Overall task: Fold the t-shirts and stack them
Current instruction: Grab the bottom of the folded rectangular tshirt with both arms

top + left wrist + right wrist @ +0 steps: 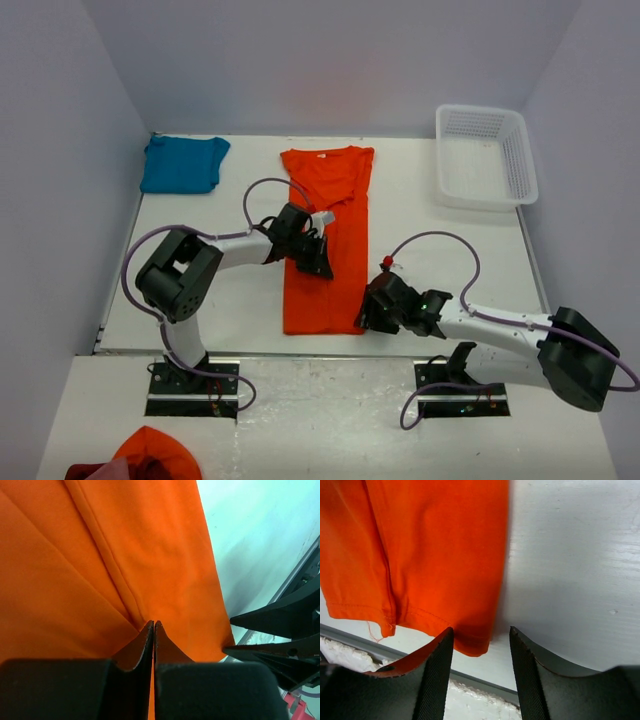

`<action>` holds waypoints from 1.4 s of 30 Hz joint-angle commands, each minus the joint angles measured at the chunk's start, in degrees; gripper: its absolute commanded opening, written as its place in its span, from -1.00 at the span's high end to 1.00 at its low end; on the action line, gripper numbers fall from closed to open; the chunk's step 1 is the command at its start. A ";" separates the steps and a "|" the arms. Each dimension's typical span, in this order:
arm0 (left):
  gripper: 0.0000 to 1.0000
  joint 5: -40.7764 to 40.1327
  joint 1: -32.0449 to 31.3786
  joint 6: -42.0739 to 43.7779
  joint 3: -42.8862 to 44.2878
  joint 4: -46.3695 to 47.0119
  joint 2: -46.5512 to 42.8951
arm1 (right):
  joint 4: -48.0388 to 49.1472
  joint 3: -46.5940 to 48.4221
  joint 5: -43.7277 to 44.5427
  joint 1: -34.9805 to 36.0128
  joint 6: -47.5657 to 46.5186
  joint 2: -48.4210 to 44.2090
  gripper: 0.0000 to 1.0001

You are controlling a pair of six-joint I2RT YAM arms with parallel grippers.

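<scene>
The orange t-shirt (325,235) lies as a long narrow strip down the middle of the table, collar at the far end. My left gripper (316,262) is shut, its tips (153,624) resting on the shirt's middle beside a crease; I see no cloth pinched between them. My right gripper (368,312) stands open at the shirt's near right corner. In the right wrist view that hem corner (472,642) sits just ahead of the gap between the fingers (481,636), untouched. The teal-blue t-shirt (183,164) lies folded at the far left.
A white plastic basket (520,165) stands at the far right. The table's near edge (470,679) runs just under the right fingers. The right gripper's black fingers (280,622) show at the right of the left wrist view. An orange cloth (152,452) lies off the table, bottom left.
</scene>
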 commanded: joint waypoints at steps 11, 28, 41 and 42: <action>1.00 -19.04 -0.29 -0.18 -6.01 -10.03 -13.02 | 7.61 -3.34 -2.75 -0.08 1.34 3.06 0.46; 0.07 -15.74 -0.46 -7.92 -27.10 -10.39 -33.68 | 2.42 -3.17 0.94 0.80 1.52 -1.34 1.00; -0.14 -10.46 -1.08 -13.36 -33.52 -9.16 -41.69 | 3.21 -3.08 0.85 0.80 1.26 -0.63 1.00; -0.13 -10.20 -1.17 -13.63 -33.88 -8.90 -42.21 | 3.21 -3.08 0.85 0.80 1.17 -0.37 1.00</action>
